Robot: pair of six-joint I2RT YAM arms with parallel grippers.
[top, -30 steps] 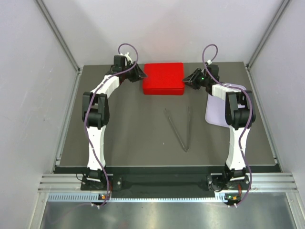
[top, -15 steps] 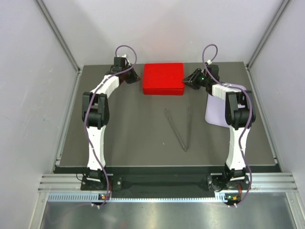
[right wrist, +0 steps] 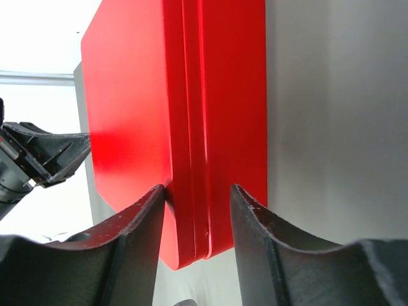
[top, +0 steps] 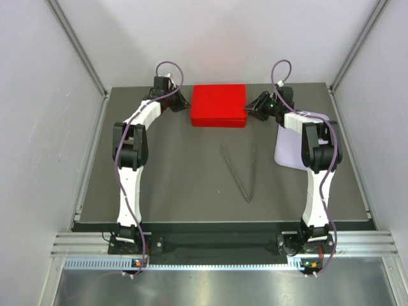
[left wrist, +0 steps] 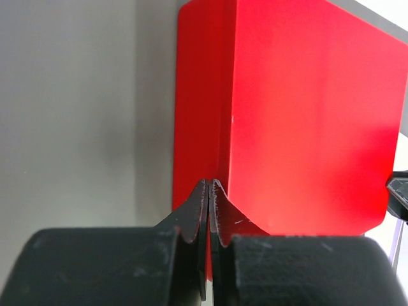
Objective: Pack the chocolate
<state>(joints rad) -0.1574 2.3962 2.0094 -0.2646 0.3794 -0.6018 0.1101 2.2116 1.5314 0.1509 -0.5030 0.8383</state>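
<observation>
- Sitting at the far middle of the table, the red box lies flat with its lid down; the right wrist view shows a seam line running along its side between lid and base.
- No chocolate shows in any view. Whether it is inside the shut box, I cannot tell. The scene fits a box closed after filling as well as one closed and empty.
- Left gripper: at the box's left edge, fingers pressed together with nothing between them, tips at or just beside the box's side wall; contact cannot be settled.
- Right gripper: at the box's right edge, fingers apart, straddling the side wall. The seam lies between the fingers; both look near the red surface, but actual squeeze is unclear.
- Handling judgement: the box looks like rigid, glossy plastic or tin, so stiff but likely slick under hard fingers. Rounded corners give poor purchase. It is probably light, and may slide on the table if pushed from one side only.
- Best hold, as judged: across the thin side wall near the seam, mid-edge, with the other arm bracing the opposite side.
- Elsewhere: metal tongs lie in a V at mid-table, well apart from the box; a pale lilac sheet lies on the right, partly under the right arm.
</observation>
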